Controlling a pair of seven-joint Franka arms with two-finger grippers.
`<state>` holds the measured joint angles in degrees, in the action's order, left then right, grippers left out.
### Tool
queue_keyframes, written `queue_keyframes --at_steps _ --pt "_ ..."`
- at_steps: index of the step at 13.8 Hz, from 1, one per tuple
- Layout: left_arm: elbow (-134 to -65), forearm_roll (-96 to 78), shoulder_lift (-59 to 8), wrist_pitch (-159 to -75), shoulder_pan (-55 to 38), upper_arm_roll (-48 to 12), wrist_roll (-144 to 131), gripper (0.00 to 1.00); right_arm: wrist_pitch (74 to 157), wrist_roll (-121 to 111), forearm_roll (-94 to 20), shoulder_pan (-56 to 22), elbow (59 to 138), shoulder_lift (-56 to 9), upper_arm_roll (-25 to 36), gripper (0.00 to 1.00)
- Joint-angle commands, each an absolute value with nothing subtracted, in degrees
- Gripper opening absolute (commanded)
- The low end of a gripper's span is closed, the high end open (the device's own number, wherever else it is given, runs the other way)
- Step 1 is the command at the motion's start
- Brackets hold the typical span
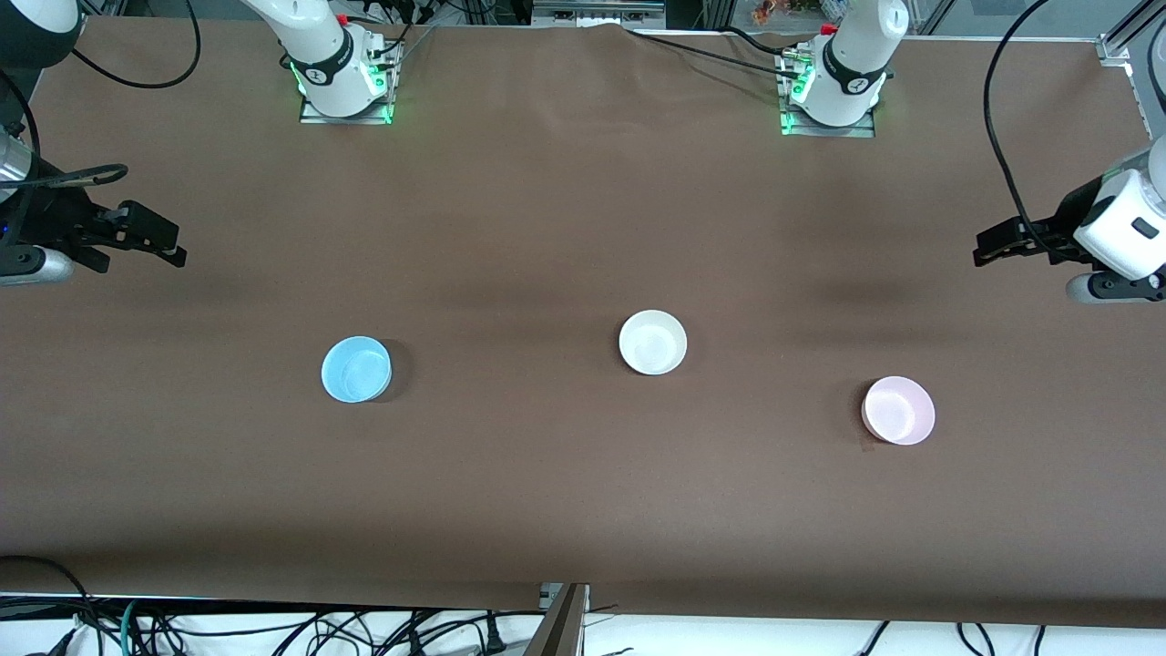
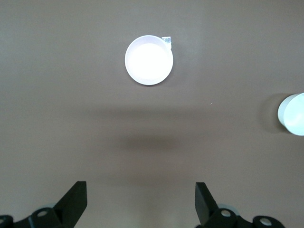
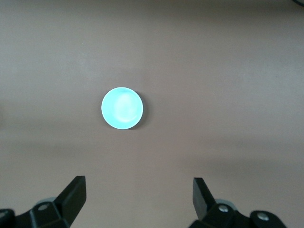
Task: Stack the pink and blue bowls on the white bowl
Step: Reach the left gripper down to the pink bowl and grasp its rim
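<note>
Three bowls stand apart on the brown table. The white bowl point(image 1: 652, 342) is in the middle. The blue bowl point(image 1: 356, 368) stands toward the right arm's end, the pink bowl point(image 1: 899, 410) toward the left arm's end, both a little nearer the front camera. My right gripper point(image 1: 168, 248) hovers open and empty over the table's end, well away from the blue bowl point(image 3: 122, 108). My left gripper point(image 1: 988, 251) hangs open and empty over the other end. In its wrist view the pink bowl point(image 2: 148, 60) looks washed out, and the white bowl point(image 2: 292, 114) shows at the edge.
The two arm bases point(image 1: 346, 87) point(image 1: 833, 96) with green lights stand along the table's edge farthest from the front camera. Cables point(image 1: 273, 633) lie off the nearest edge. A small tag point(image 2: 166, 41) lies against the pink bowl.
</note>
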<state>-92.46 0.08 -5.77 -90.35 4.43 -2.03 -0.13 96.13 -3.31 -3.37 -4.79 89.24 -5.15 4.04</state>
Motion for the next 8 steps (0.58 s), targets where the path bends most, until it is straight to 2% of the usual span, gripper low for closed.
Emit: queue_keyframes --at_steps 1,4,8 --pt "-90.6 1.4 -10.5 -91.3 7.8 -1.9 6.2 1.0 95.4 -3.2 -3.2 -4.7 88.4 -5.3 4.0 0.99" --pt "-90.6 1.8 -16.5 -104.0 10.4 -1.9 18.2 1.0 95.4 -3.3 -3.0 -4.7 88.4 -5.3 4.0 0.99" --pt "-90.6 1.8 -27.7 -117.3 11.3 -1.9 27.2 1.0 95.4 -3.0 -3.0 -4.6 88.2 -4.9 4.2 0.99"
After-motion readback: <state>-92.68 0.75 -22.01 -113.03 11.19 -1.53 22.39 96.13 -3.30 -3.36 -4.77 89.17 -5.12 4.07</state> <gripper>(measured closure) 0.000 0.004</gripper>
